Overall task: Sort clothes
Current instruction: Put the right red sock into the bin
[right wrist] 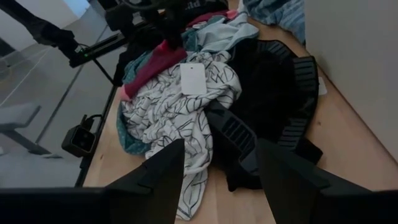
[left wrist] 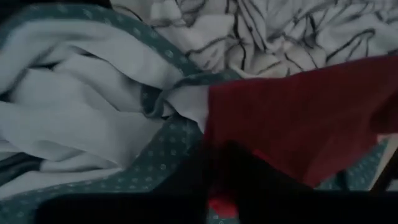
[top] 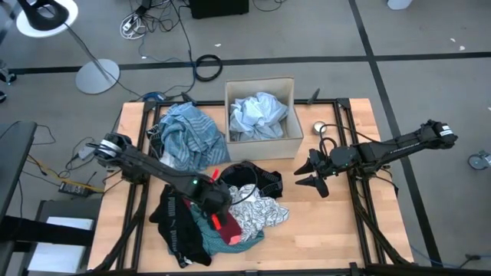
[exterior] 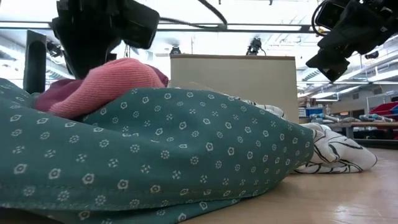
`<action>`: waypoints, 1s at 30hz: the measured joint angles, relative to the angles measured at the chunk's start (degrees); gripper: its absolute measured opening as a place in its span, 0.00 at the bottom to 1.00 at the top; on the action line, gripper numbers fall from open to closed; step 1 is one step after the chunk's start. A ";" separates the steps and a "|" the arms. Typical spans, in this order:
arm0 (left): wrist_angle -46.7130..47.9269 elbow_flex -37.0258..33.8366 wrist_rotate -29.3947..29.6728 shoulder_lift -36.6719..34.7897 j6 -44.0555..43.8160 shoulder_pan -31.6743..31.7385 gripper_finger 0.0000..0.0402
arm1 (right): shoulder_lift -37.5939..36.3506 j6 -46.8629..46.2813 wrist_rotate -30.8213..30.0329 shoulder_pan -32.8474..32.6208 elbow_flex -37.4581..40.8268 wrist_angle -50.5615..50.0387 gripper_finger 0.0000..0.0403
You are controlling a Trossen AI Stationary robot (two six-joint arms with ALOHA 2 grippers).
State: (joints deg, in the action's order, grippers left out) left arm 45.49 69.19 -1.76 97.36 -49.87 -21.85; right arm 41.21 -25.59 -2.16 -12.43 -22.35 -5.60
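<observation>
The clothes lie heaped at the table's near middle. A red piece (top: 227,223) rests on a teal dotted shirt (exterior: 155,143), beside a black-and-white patterned piece (top: 259,213), a black piece with white print (top: 176,222) and another black piece (right wrist: 273,93). My left gripper (top: 217,205) stands over the heap, shut on the red piece (left wrist: 298,118). A light blue striped shirt (top: 188,138) lies at the far left. Another light blue shirt (top: 257,115) fills the cardboard box. My right gripper (right wrist: 221,155) hangs open to the right of the heap, touching nothing. My left gripper comes at the red piece from above, pointing steeply down. Its dark fingers (left wrist: 239,177) close on a bunched part of the red cloth (left wrist: 249,146) at the top of the heap. The red piece still lies on the teal shirt, not lifted. I cannot tell how many layers it has.
The tan cardboard box (top: 285,142) stands at the far middle of the table. A small round tin (top: 319,127) sits to its right. Bare wood shows at the table's near right (top: 330,230).
</observation>
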 joint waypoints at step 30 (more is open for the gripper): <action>13.88 42.19 21.12 -6.67 31.43 21.86 0.00 | 0.02 2.88 -3.01 0.20 0.00 -0.05 0.49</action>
State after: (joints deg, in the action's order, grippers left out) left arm 59.37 111.38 19.36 90.69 -18.45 0.01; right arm 41.23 -22.71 -5.16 -12.22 -22.35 -5.65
